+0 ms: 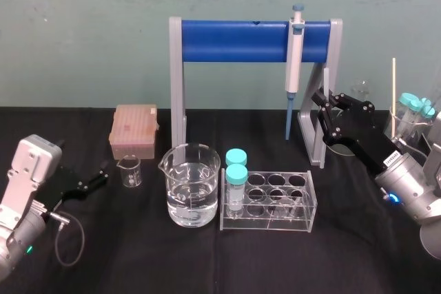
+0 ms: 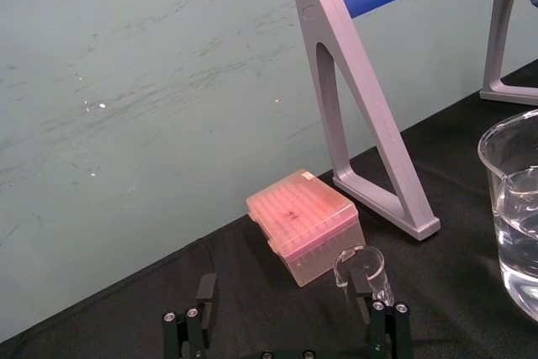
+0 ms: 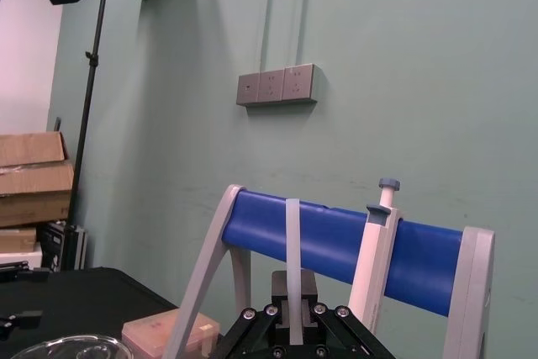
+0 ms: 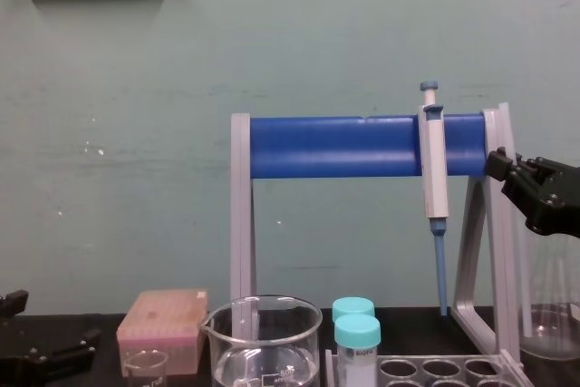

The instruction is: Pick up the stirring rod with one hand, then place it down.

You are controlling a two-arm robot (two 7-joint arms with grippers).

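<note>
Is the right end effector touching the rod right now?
Touching. The right wrist view shows the rod standing upright, pinched in the shut right end effector with no gap on either side.

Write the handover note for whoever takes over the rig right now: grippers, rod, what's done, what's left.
Right gripper: raised beside the right leg of the pipette stand, shut on the stirring rod, which stands upright between its fingers.
Left gripper: open, low at the left of the table, near the small beaker.
Done: rod picked up, off the table.
Left: lower the rod onto the table and release it.
</note>
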